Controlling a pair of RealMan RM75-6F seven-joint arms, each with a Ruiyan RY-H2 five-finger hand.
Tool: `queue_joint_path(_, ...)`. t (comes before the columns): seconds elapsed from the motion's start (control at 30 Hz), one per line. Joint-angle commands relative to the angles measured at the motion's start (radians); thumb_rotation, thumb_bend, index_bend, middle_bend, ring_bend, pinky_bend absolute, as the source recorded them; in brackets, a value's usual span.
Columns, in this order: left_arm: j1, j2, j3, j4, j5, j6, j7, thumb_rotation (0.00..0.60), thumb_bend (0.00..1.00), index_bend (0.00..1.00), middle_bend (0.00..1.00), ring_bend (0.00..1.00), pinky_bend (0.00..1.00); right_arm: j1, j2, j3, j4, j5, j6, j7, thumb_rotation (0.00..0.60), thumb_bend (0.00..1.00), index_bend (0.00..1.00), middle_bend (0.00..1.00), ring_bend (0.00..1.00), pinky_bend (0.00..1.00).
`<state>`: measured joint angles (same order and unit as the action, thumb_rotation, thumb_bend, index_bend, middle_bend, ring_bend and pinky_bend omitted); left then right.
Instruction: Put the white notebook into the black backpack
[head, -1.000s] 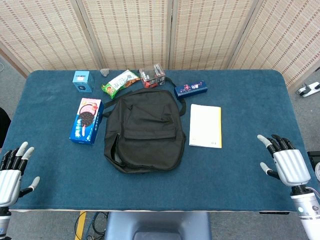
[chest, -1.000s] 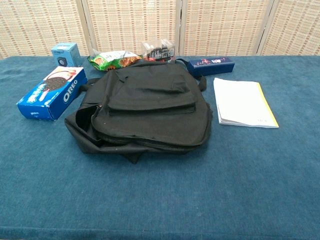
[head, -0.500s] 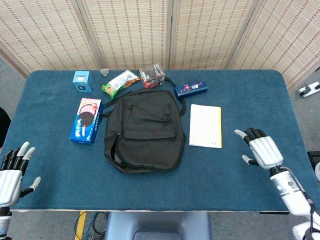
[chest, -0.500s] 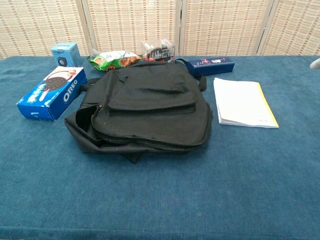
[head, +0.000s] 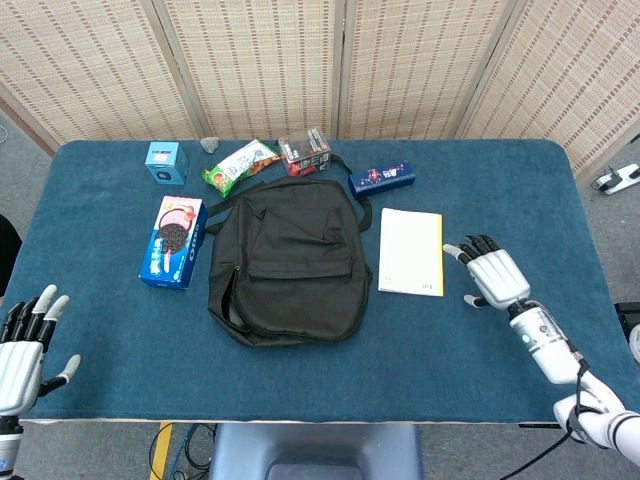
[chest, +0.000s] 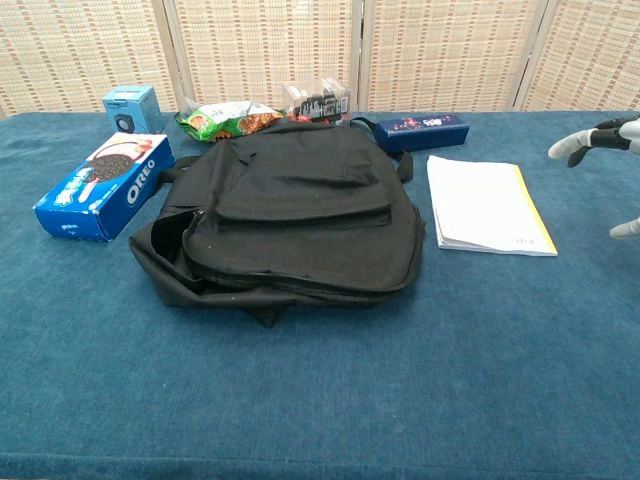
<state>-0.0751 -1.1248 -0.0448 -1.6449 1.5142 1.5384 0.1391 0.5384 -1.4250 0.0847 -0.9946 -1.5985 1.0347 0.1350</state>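
Blue cloth covers the table (head: 300, 390) where a black backpack (head: 288, 258) lies flat, a white notebook (head: 411, 251) just to its right, apart from it. The right hand (head: 490, 275) hovers near the notebook's right edge, fingers spread, holding nothing. The left hand (head: 22, 345) waits at the near left corner, fingers spread and empty. An Oreo box (head: 173, 241) lies left of the backpack.

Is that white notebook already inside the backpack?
No, out. The white notebook lies closed on the table, beside the black backpack.
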Motion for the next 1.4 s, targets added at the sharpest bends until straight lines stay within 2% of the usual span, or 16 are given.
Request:
queue_joint_path(0.03, 0.002, 0.002, 0.000, -0.003, -0.001, 0.002, 0.002, 0.600, 0.30, 0.00, 0.00, 0.00, 0.00, 0.059, -0.084, -0.041, 0.150, -0.067, 0.007, 0.101, 0.600, 0.00, 0.16, 0.22, 0.09, 0.11)
queue_joint_path(0.3, 0.003, 0.000, 0.000, -0.010, -0.007, -0.003, 0.011, 0.600, 0.30, 0.00, 0.00, 0.00, 0.00, 0.103, -0.179, -0.098, 0.358, -0.128, 0.047, 0.195, 0.600, 0.00, 0.16, 0.22, 0.09, 0.10)
queue_joint_path(0.63, 0.002, -0.003, 0.000, -0.009, -0.014, -0.013, 0.013, 0.600, 0.30, 0.00, 0.00, 0.00, 0.00, 0.111, -0.259, -0.140, 0.517, -0.143, 0.085, 0.253, 0.600, 0.00, 0.16, 0.20, 0.05, 0.05)
queue_joint_path(1.0, 0.005, -0.005, 0.003, -0.006, -0.016, -0.013, 0.006, 0.600, 0.30, 0.00, 0.00, 0.00, 0.00, 0.107, -0.295, -0.164, 0.590, -0.129, 0.078, 0.266, 0.600, 0.00, 0.16, 0.19, 0.03, 0.04)
queue_joint_path(1.4, 0.006, -0.008, 0.003, -0.002, -0.017, -0.016, 0.004, 0.600, 0.30, 0.00, 0.00, 0.00, 0.00, 0.117, -0.319, -0.175, 0.616, -0.118, 0.069, 0.266, 0.600, 0.00, 0.16, 0.18, 0.03, 0.04)
